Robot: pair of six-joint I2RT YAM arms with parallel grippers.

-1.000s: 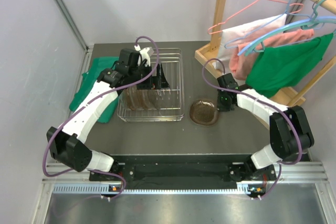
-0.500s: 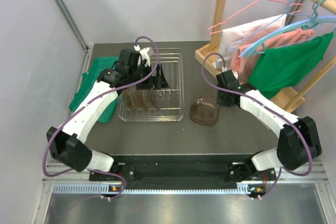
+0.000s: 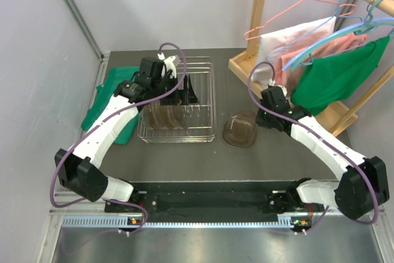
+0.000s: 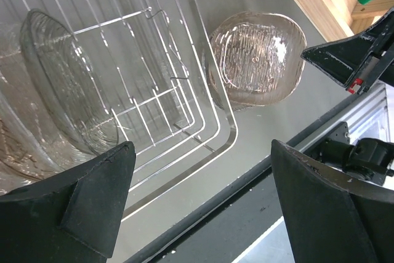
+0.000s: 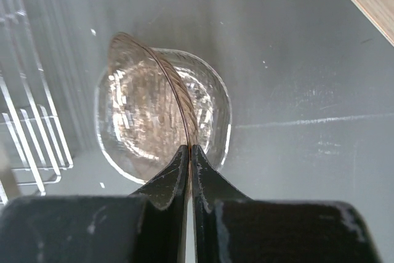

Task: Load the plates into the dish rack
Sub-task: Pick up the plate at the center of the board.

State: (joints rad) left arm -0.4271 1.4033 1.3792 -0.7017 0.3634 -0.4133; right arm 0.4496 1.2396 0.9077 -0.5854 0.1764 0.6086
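Right gripper [image 5: 189, 152]: we log it clamped on the rim of a brown-tinted round glass plate [image 5: 161, 72], tipped edge-up for slotting.
Plate location: beside the silver wire dish rack [image 3: 202, 72].
Left gripper [image 4: 202, 152]: spread wide, empty.

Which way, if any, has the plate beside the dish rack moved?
Yes. The plate lay flat; now its side toward the wooden stand tilts up, rim pinched in the right gripper, still beside the dish rack.
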